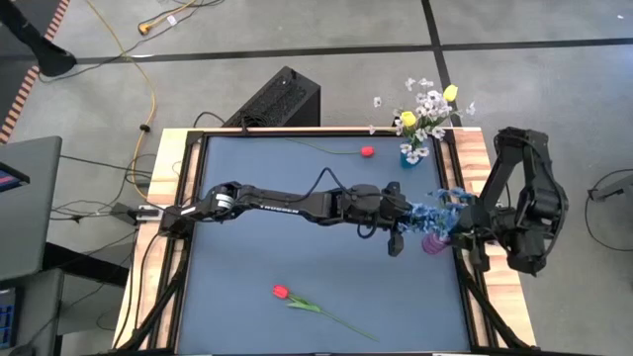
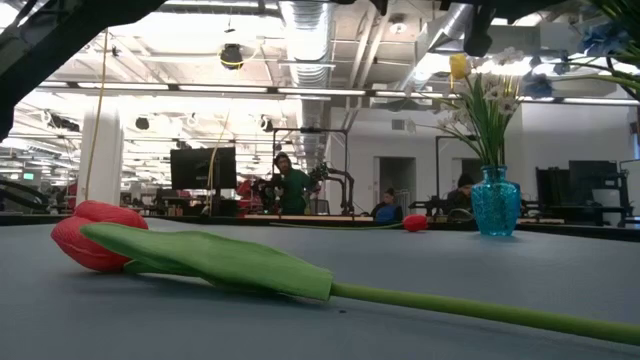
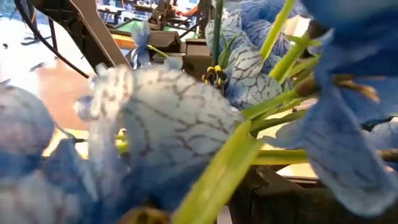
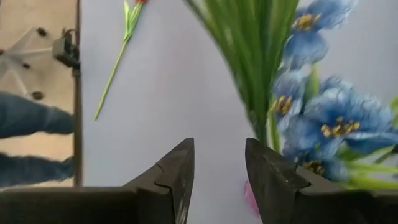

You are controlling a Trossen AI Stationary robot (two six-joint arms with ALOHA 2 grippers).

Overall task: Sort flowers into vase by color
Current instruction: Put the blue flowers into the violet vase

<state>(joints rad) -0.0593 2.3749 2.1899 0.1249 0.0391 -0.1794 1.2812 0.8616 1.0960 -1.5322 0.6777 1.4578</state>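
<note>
Fingers (image 4: pixel 177 177) of the right gripper (image 4: pixel 219 177) parted by a moderate gap, holding nothing, aimed at the foot of a bunch of green stems (image 4: pixel 258 56). Just beyond the tips, a sliver of pink vase (image 4: pixel 251 200), with blue flowers (image 4: pixel 336 124) fanning out above it. Probably drawing back here, at the table's right edge, after passing the stems to the other arm.

Left gripper (image 1: pixel 396 216) reaching right across the table (image 1: pixel 257 247), right up against the blue blossoms; closed, perhaps on a thin stem, while petals and stems fill its own wrist view. Judging by that closeness, most likely carrying or nudging a blue stem towards the pink vase, so that blue stays with blue.

Further out, at the far right corner, a blue glass vase (image 1: pixel 411 155) standing upright, already holding white sprays (image 1: pixel 427 107) and yellow buds (image 1: pixel 407 119) together; pale colours apparently grouped there, well apart from the blue bunch.

Still unsorted, lying flat on the table: a far red tulip (image 1: pixel 368 151) near the back edge, just beside the blue glass vase, stem trailing away to the left; and a near red tulip (image 1: pixel 280 292) towards the front, stem running off to the right. Both well clear of either gripper, probably left for later, with no vase for red in sight.
</note>
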